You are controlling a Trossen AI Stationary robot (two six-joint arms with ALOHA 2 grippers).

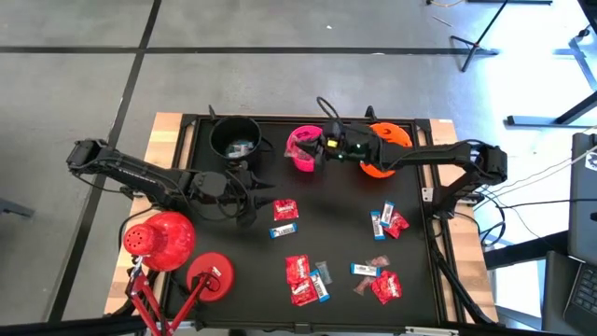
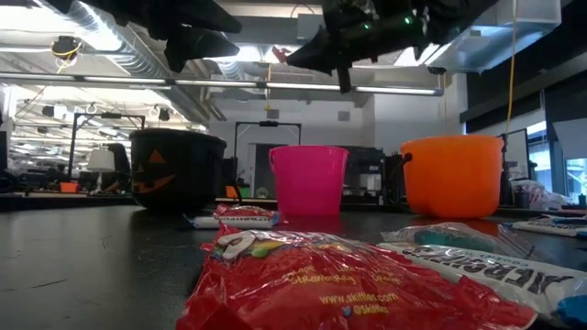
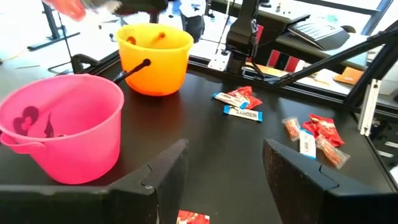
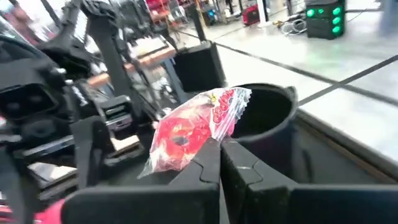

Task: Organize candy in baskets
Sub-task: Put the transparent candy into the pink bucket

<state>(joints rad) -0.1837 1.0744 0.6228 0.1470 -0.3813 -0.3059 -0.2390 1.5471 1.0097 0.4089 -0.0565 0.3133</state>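
My right gripper [image 1: 313, 151] reaches from the table's right over the orange basket [image 1: 384, 149] and hangs above the pink basket [image 1: 304, 149], shut on a red candy [image 4: 189, 127]. The black basket [image 4: 267, 115] stands beyond it, at the far left [image 1: 235, 138]. My left gripper [image 3: 224, 177] hovers open over the table near a red candy and a white-and-blue one, nothing between its fingers. In the low view the three baskets stand in a row: black [image 2: 174, 170], pink [image 2: 307, 179], orange [image 2: 451, 174]. More candy [image 1: 306, 278] lies loose on the near half of the table. My right gripper pinches the red candy by one end of its wrapper [image 4: 198, 151] between its two shut fingers. The fingers come nearly level from the table's right. The rest of the wrapper sticks out past the fingertips, lifted clear of the table and baskets.
A red lamp with a dome-shaped head, a red arm and a round base stands at the near left. Candy clusters lie at the right [image 1: 388, 222] and near right [image 1: 378, 280]. A raised rim [image 1: 435, 233] runs along the table's right side.
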